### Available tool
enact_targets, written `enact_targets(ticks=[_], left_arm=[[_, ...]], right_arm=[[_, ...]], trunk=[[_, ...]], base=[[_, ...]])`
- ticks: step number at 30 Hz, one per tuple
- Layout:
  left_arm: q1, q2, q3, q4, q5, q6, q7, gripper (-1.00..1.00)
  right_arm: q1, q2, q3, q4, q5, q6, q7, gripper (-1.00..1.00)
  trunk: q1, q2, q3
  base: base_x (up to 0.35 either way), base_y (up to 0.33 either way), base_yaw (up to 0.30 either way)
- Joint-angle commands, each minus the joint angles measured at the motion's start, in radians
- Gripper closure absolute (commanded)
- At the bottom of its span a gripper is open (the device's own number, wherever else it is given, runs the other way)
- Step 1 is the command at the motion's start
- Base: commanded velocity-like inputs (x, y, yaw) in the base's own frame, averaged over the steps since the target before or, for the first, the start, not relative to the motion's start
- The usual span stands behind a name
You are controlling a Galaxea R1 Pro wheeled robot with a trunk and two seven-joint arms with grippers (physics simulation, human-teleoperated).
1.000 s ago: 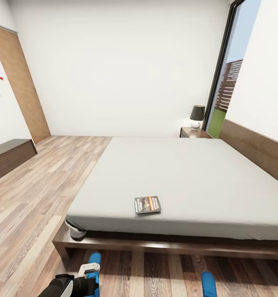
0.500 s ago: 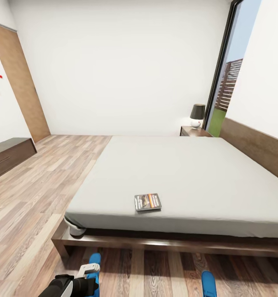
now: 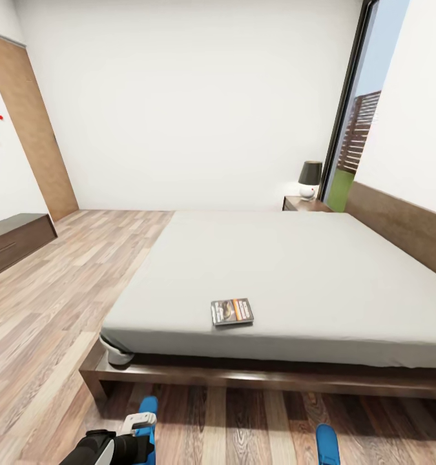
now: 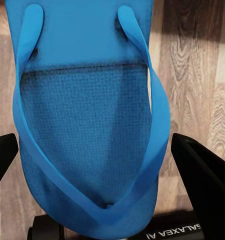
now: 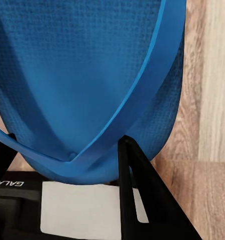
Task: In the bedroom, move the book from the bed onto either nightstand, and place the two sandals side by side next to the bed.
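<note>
1. Head view: bed takes up the middle, headboard along the right wall. Book lies flat on the mattress near the closest long edge, left of centre, cover up.
2. Head view: nightstand stands at the far corner of the bed, touching or just beside it, with a lamp on top. Window is behind it.
3. Head view: door on the left wall, low dark cabinet below it along the left edge. Wood floor left of and in front of the bed.
4. Head view: left gripper at the bottom edge, over the left sandal, whose blue tip pokes out toward the bed frame. Right sandal shows as a blue tip at the bottom edge, further right. The two are well apart, both just short of the bed frame.
5. Left wrist view: left sandal seen top-side up with its straps meeting in a V. Dark fingers sit out at either side of it, spread wide, gripping it; floor beneath.
6. Right wrist view: right gripper with the right sandal close up. One dark finger is at its edge, the other at the frame's corner. Cannot tell whether they pinch the sandal or just frame it.
</note>
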Motion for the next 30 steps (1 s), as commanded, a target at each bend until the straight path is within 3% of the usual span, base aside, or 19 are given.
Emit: enact_targets(ticks=[1, 9, 12, 14, 16, 17, 19, 22, 24, 26, 30], left_arm=[[0.000, 0.001, -0.006, -0.001, 0.010, 0.005, 0.002, 1.00], [0.000, 0.001, -0.006, -0.002, 0.010, 0.006, 0.002, 1.00], [0.000, 0.001, -0.005, -0.003, 0.010, 0.007, 0.004, 1.00], [0.000, 0.001, -0.004, -0.005, 0.009, 0.011, 0.008, 1.00], [-0.002, 0.002, -0.003, -0.008, 0.009, 0.015, 0.049, 1.00], [-0.005, 0.003, -0.003, -0.007, 0.010, 0.017, 0.118, 1.00], [-0.025, 0.022, -0.003, -0.005, 0.012, 0.019, 0.165, 1.00], [-0.039, 0.050, -0.003, 0.027, 0.012, 0.017, 0.179, 1.00], [-0.041, 0.082, -0.002, 0.034, 0.012, 0.016, 0.180, 1.00], [-0.042, 0.104, -0.001, 0.034, 0.012, 0.016, 0.180, 1.00], [-0.043, 0.109, -0.003, 0.032, 0.011, 0.016, 0.182, 1.00]], right_arm=[[-0.001, 0.000, 0.007, 0.002, -0.012, 0.004, 0.005, 1.00], [-0.001, 0.000, 0.001, 0.001, -0.012, 0.005, 0.003, 1.00], [-0.001, -0.007, -0.006, -0.013, -0.011, 0.017, 0.004, 1.00], [-0.002, -0.018, -0.009, -0.056, -0.011, 0.039, 0.004, 1.00], [-0.003, -0.032, -0.010, -0.100, -0.010, 0.104, 0.003, 1.00], [-0.004, -0.050, -0.010, -0.123, -0.010, 0.153, 0.004, 1.00], [-0.004, -0.076, -0.011, -0.161, -0.010, 0.195, 0.004, 1.00], [-0.005, -0.171, -0.011, -0.231, -0.012, 0.283, 0.009, 1.00], [-0.005, -0.222, -0.010, -0.241, -0.013, 0.308, 0.013, 1.00], [-0.005, -0.246, -0.009, -0.243, -0.014, 0.314, 0.015, 1.00], [-0.005, -0.284, -0.009, -0.246, -0.016, 0.317, 0.017, 1.00]], trunk=[[0.004, -0.008, -0.004], [0.035, -0.064, -0.029], [0.035, -0.064, -0.029], [0.035, -0.064, -0.029], [0.035, -0.064, -0.029], [0.035, -0.064, -0.029], [0.035, -0.064, -0.029], [0.035, -0.064, -0.029], [0.035, -0.064, -0.029], [0.035, -0.064, -0.029], [0.038, -0.071, -0.032]], base=[[0.000, 0.000, 0.000], [0.000, 0.000, 0.000], [0.000, 0.000, 0.000], [0.000, 0.000, 0.000], [0.000, 0.000, 0.000], [0.000, 0.000, 0.000], [0.000, 0.000, 0.000], [0.000, 0.000, 0.000], [0.000, 0.000, 0.000], [0.000, 0.000, 0.000], [0.000, 0.000, 0.000]])
